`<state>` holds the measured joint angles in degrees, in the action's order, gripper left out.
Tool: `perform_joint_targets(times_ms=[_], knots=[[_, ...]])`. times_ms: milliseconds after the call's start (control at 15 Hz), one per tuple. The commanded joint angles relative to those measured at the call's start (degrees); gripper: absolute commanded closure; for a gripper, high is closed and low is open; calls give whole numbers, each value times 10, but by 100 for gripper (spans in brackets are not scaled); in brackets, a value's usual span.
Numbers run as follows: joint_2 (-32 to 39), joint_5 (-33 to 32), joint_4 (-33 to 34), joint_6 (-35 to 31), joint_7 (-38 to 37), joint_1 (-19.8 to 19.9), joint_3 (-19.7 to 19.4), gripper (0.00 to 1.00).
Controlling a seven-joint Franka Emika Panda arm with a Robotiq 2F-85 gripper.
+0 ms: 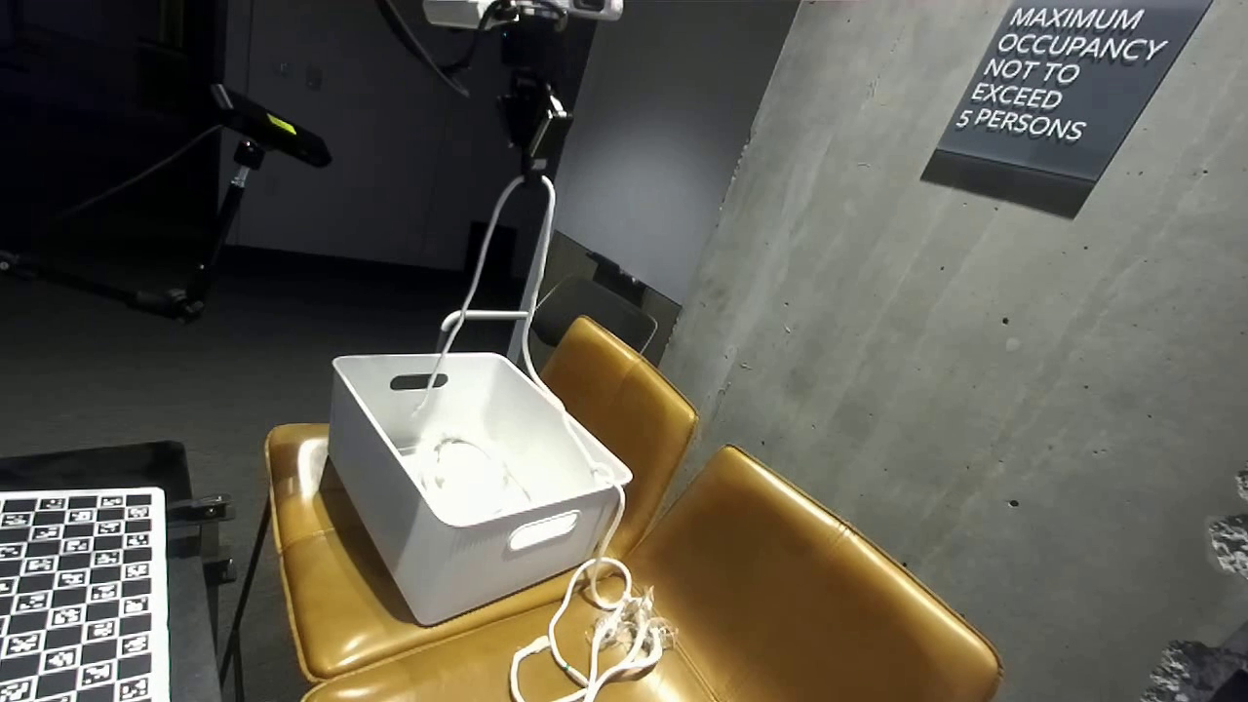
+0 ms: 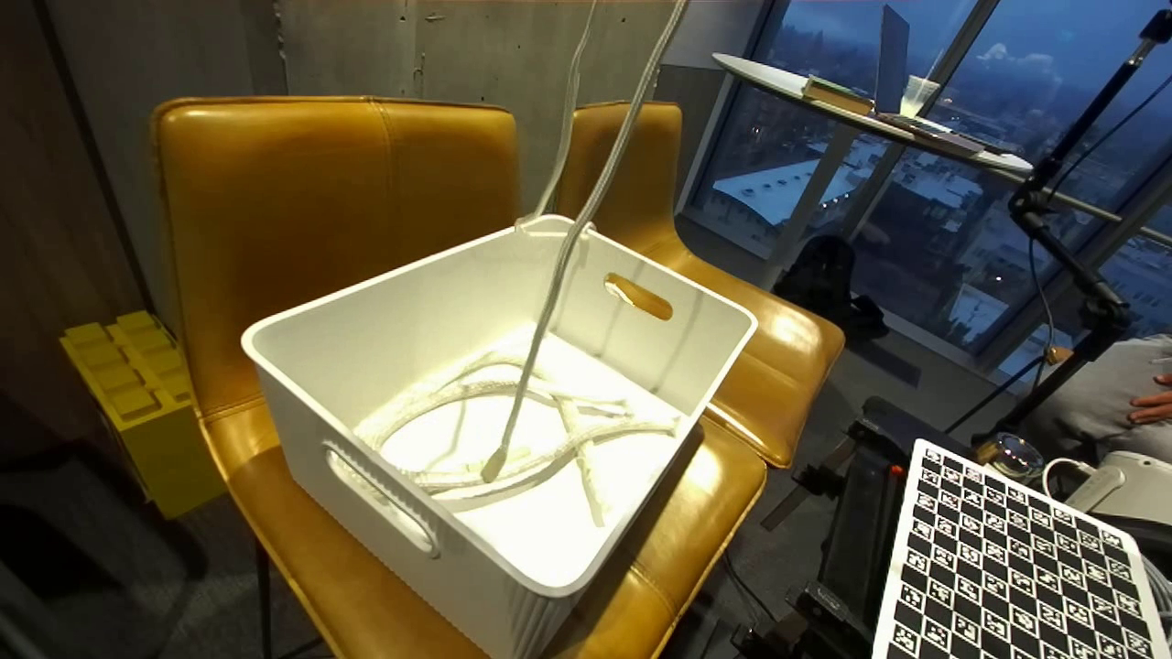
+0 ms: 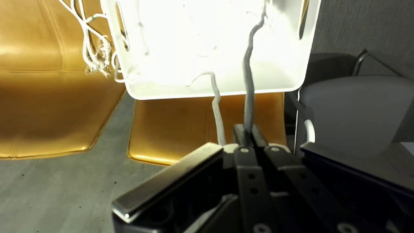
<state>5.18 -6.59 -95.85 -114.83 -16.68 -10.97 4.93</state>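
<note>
The claw (image 3: 247, 132) is clenched on a white rope (image 3: 248, 74) high above a white box (image 1: 380, 497), and the rope hangs from it in two strands. The box sits on the seat of a tan chair (image 1: 336, 595), one long edge beside the backrest, a handle hole in the wall under each short edge. One strand drops inside the box; in an exterior view its tip (image 2: 494, 465) is near the pale loops (image 2: 458, 394) lying on the bottom, though I cannot tell whether it touches them. The other strand meets the rim at the corner between the backrest and the neighbouring chair (image 1: 809, 575), then runs down the outside to a loose, frayed tangle (image 1: 632, 624) on that chair's seat. Glare hides much of the box's bottom in the wrist view.

A concrete wall (image 1: 926, 390) with an occupancy sign (image 1: 1043, 88) rises behind the chairs. A yellow block (image 2: 137, 403) stands on the floor beside the box's chair. A checkered board (image 1: 78, 595) lies apart from the chairs. Farther off, a laptop (image 2: 890, 59) and a cup (image 2: 918, 95) stand on a high table (image 2: 760, 73).
</note>
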Motion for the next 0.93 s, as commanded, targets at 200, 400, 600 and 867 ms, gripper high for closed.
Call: perform_joint_targets(times_ms=[200,400,600,867], knots=[[-14,-2,-108,-68,4,27,-3,71],[-19,-2,-156,-83,16,46,-12,57],[0,6,-179,-99,67,78,-33,34],[65,16,-134,-112,156,127,-69,6]])
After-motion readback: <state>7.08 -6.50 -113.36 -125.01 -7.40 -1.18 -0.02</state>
